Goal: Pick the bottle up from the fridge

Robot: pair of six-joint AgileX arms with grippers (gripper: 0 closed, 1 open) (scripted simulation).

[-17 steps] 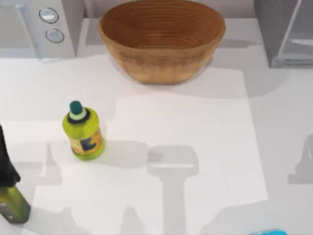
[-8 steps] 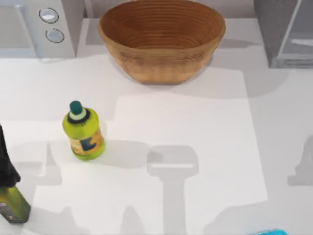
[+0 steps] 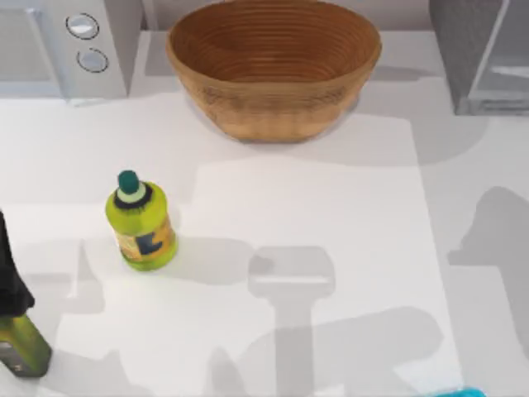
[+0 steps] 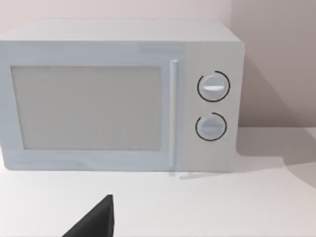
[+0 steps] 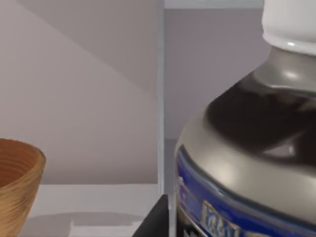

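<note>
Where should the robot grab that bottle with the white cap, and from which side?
Probably around the wide blue-labelled body of the bottle, just below its grey shoulder, coming straight in from the front, the way the right wrist camera faces it. It stands upright, and the body looks round and broad, while the shoulder slopes and the white cap is narrow. A dark finger tip already sits beside it.

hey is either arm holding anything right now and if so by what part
It cannot be told. In the right wrist view the bottle with the white cap sits very close to the camera, but no contact with the jaws is visible. The left wrist view faces the microwave, nothing held.
</note>
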